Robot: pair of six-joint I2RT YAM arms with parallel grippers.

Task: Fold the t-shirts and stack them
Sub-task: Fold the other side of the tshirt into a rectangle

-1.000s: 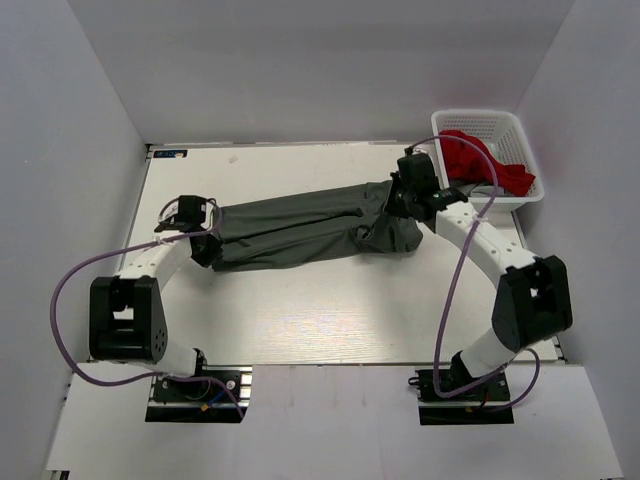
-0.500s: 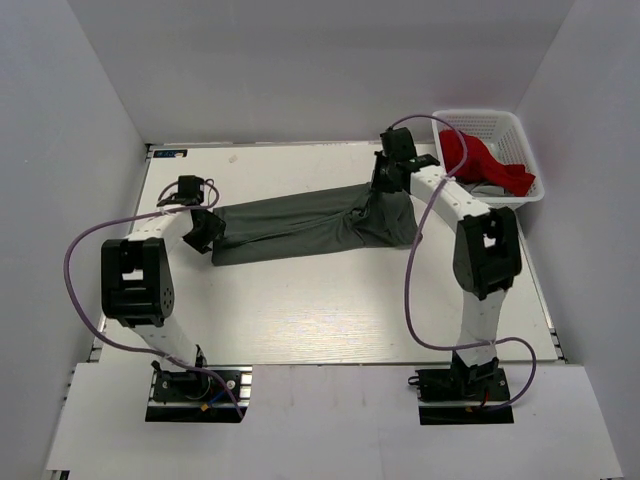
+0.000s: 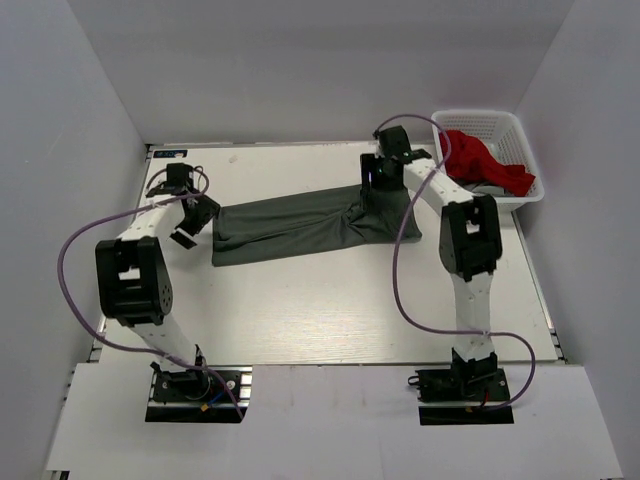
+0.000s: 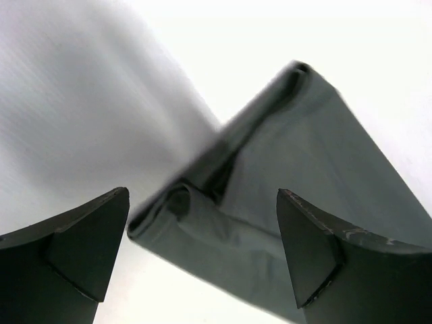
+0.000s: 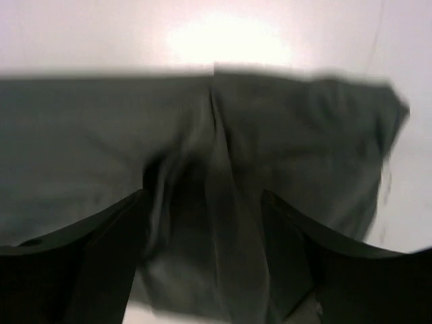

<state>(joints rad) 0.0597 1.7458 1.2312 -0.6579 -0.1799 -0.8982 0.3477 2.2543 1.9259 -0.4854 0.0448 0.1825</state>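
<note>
The dark olive-grey t-shirt [image 3: 300, 225] lies on the white table as a long folded band, running from the left side to the far right. My left gripper [image 3: 193, 215] hovers just off its left end, open and empty. In the left wrist view that folded end [image 4: 223, 229] shows between the wide-apart fingers [image 4: 88, 250]. My right gripper [image 3: 373, 178] is over the band's bunched right end, open. The right wrist view shows creased cloth [image 5: 81, 148] under its spread fingers [image 5: 304, 256], none of it pinched. The red t-shirt [image 3: 482, 160] lies crumpled in the basket.
A white plastic lattice basket [image 3: 500, 115] stands at the table's far right corner. Purple cables loop from both arms. The enclosure's walls stand on the left, the right and the far side. Bare table [image 3: 330, 310] lies between the shirt and the arm bases.
Both grippers have let go of the olive-grey shirt and opened. The left one drew back off its left end. The right one moved towards the far side, leaving the cloth creased.
</note>
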